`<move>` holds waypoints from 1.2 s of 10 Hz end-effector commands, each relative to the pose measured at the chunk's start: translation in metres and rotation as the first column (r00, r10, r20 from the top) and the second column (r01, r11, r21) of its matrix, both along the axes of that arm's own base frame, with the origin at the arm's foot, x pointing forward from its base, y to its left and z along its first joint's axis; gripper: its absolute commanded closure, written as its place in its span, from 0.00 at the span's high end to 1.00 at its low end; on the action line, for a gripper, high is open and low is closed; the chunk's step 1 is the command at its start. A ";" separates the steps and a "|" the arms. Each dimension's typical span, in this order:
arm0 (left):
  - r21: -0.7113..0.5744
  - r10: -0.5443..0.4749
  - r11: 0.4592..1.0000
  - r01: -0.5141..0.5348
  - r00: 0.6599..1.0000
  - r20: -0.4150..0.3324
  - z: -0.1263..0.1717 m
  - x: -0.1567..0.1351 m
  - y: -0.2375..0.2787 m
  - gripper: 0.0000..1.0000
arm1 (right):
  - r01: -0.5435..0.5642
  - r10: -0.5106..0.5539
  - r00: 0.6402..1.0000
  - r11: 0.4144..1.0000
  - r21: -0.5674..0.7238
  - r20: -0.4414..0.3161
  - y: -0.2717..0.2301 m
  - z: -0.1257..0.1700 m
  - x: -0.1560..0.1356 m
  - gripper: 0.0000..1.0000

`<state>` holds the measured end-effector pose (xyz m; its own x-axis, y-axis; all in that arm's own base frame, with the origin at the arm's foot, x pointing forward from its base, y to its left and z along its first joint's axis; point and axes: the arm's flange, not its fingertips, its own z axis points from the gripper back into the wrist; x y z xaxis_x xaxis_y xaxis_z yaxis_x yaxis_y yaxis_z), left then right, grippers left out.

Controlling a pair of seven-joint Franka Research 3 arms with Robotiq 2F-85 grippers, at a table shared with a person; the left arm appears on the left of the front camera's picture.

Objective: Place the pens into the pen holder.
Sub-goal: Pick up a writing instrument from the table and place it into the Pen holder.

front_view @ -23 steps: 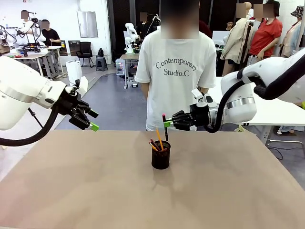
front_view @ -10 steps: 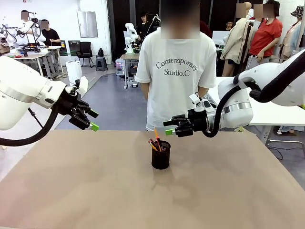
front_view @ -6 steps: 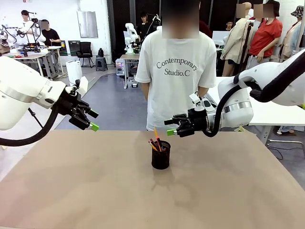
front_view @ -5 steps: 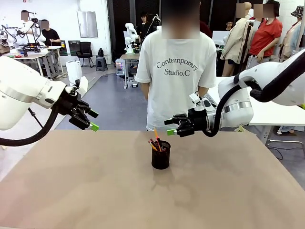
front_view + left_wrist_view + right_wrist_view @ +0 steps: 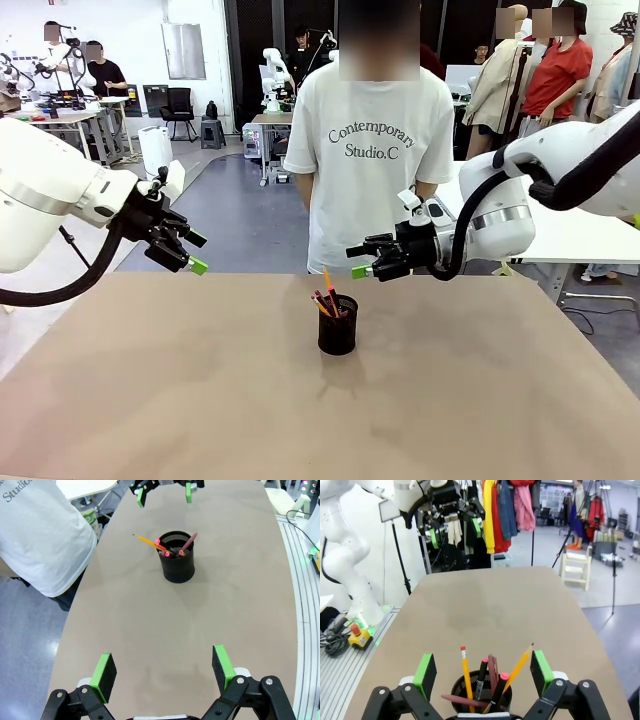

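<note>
1. Front view: pens (image 5: 331, 297) stand in the pen holder (image 5: 338, 327), just below and left of the right tool (image 5: 364, 261), whose fingers are spread and empty. Left tool (image 5: 186, 253) hovers well apart, also spread.
2. Left wrist view: holder far ahead between the spread fingers (image 5: 106, 669).
3. Right wrist view: holder directly beneath the tool (pens leaning outward). A low retreat could snag a leaning pen and tip the cup.
4. Earlier the right tool pinched the black pen above the holder; now it's released and inside.
</note>
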<state>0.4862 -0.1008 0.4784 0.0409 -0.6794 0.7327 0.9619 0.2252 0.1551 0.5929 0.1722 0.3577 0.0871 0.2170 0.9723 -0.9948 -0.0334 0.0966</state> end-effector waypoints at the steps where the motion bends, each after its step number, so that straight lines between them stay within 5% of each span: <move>1: 0.008 0.009 1.000 -0.009 1.000 -0.002 0.002 -0.001 0.002 1.00 | 0.013 -0.018 0.998 0.996 -0.083 -0.068 -0.007 0.022 -0.007 1.00; 8: 0.008 0.009 1.000 -0.009 1.000 -0.002 0.002 -0.001 0.002 1.00 | 0.083 -0.066 0.996 0.918 -0.387 0.057 -0.069 0.136 -0.029 1.00; 12: 0.008 0.009 1.000 -0.009 1.000 -0.002 0.002 -0.001 0.002 1.00 | 0.186 -0.140 0.981 0.880 -0.437 0.135 -0.106 0.167 -0.038 1.00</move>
<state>0.4863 -0.1008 0.4783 0.0412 -0.6794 0.7326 0.9619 0.2254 0.1549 0.5616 0.0674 0.5263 0.0382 0.5984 0.8003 -0.9933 0.1100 -0.0348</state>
